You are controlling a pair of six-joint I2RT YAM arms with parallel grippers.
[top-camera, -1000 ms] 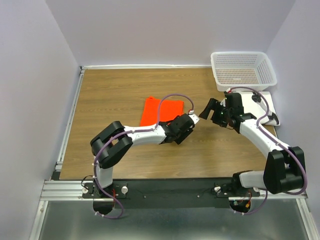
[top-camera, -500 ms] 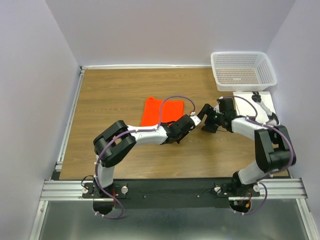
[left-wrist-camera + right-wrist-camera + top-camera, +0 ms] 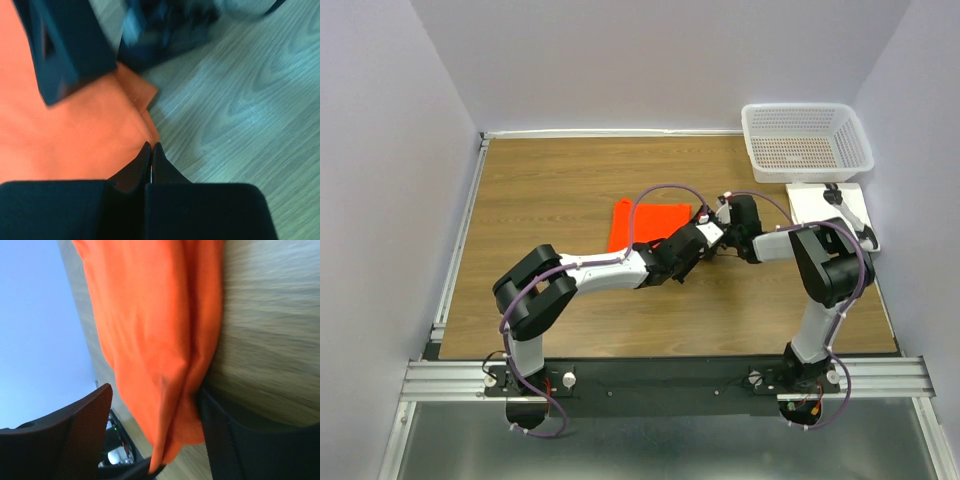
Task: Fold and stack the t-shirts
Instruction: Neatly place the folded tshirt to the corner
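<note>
My left tool (image 3: 151, 149) is pinched shut at the hem of the soft orange-red t-shirt (image 3: 642, 222), which lies as a flat oblong mid-counter (image 3: 540, 190) on pale wood grain. My right tool (image 3: 152, 410) stands open, with its dimpled black fingers (image 3: 85, 430) on either side of the cloth's rumpled edge.

My left arm (image 3: 600, 268) folds at the elbow and stretches forward and right, low over the surface (image 3: 550, 190). My left tool (image 3: 151, 148) is pressed tight, fingertips meeting. My right arm (image 3: 832, 262) bends sharply and doubles back to the left, so both wrists almost meet mid-surface. My right tool (image 3: 156, 395) is rolled onto its side, jaws standing apart
</note>
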